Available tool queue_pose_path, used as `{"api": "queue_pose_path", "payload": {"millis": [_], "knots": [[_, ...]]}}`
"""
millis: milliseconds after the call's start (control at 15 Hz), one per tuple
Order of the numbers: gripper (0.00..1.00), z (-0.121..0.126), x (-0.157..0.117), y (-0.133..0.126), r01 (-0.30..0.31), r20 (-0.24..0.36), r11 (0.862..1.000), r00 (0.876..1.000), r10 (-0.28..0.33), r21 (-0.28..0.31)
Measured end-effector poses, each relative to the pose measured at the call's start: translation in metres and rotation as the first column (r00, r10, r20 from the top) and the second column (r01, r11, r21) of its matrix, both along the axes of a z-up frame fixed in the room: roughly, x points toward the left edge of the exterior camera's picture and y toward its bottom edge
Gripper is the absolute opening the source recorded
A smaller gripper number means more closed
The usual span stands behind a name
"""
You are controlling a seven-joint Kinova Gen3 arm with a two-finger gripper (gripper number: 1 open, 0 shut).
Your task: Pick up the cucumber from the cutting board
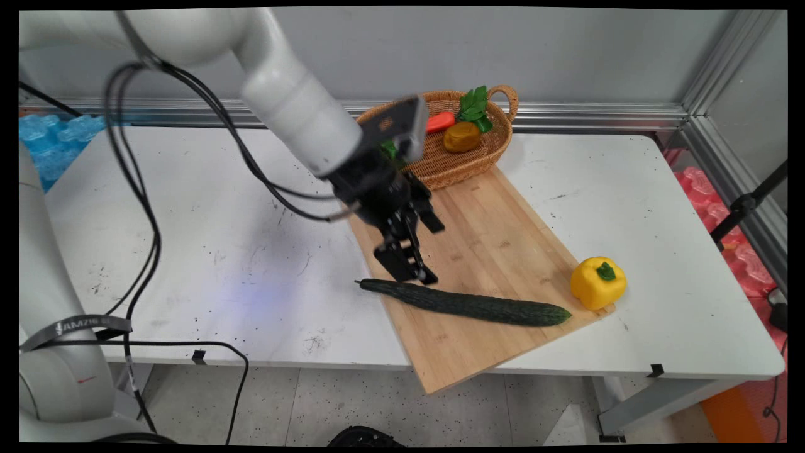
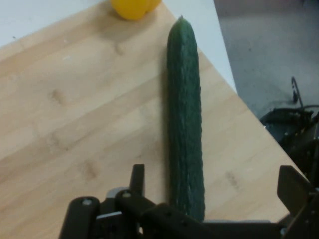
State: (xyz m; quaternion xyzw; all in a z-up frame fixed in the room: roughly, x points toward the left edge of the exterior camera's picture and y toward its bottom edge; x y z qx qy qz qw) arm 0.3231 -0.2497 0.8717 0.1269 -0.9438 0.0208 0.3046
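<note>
A long dark green cucumber [image 1: 465, 303] [image 2: 184, 124] lies across the near part of a wooden cutting board [image 1: 497, 239] [image 2: 75, 114], its left tip poking past the board's edge. My gripper [image 1: 418, 251] [image 2: 214, 184] hangs open just above the cucumber's left end. In the hand view one finger [image 2: 137, 177] stands left of the cucumber and the other finger [image 2: 294, 189] well to its right. Nothing is held. A yellow bell pepper [image 1: 598, 282] [image 2: 132, 7] sits at the board's right corner, beyond the cucumber's far end.
A wicker basket [image 1: 497, 148] stands at the board's far end near the wall. It holds a carrot [image 1: 440, 121], a brown round vegetable [image 1: 461, 136] and green leaves [image 1: 473, 106]. The board overhangs the table's near edge. Black cables [image 1: 144, 207] hang from the arm at the left.
</note>
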Motion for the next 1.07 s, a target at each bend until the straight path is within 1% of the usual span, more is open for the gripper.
{"api": "queue_pose_path", "payload": {"millis": [600, 1067], "knots": [[1.0, -0.065, -0.05, -0.014, 0.051, 0.072, 0.998, 0.996, -0.053, 0.024], [1.0, -0.093, -0.072, -0.02, 0.064, 0.099, 0.997, 0.993, -0.067, 0.029]]}}
